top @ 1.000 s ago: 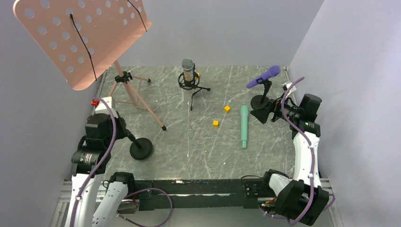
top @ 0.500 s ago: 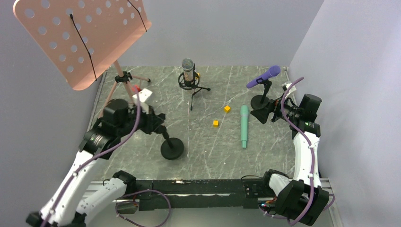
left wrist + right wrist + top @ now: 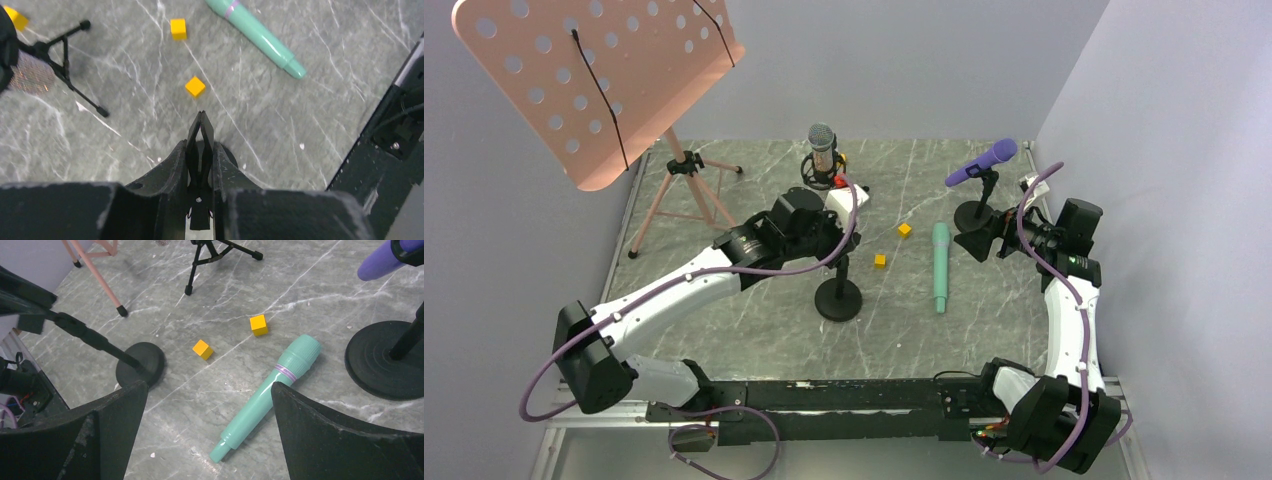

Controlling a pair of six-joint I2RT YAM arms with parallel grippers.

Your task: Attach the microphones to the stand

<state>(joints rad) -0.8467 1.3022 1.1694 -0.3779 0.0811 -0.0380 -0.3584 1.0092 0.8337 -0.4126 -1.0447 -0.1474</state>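
One mic unmounted, mint, on table. L hand grips stand, prob. to site it alongside; R hand wide.

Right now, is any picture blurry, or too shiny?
Top view: sharp, even light, only a faint shadow by the stand. Left wrist view: the silver mic head at the edge looks fuzzy; the left tool is dark. Right wrist view: the green mic is sharp, with a soft shadow; no glare.
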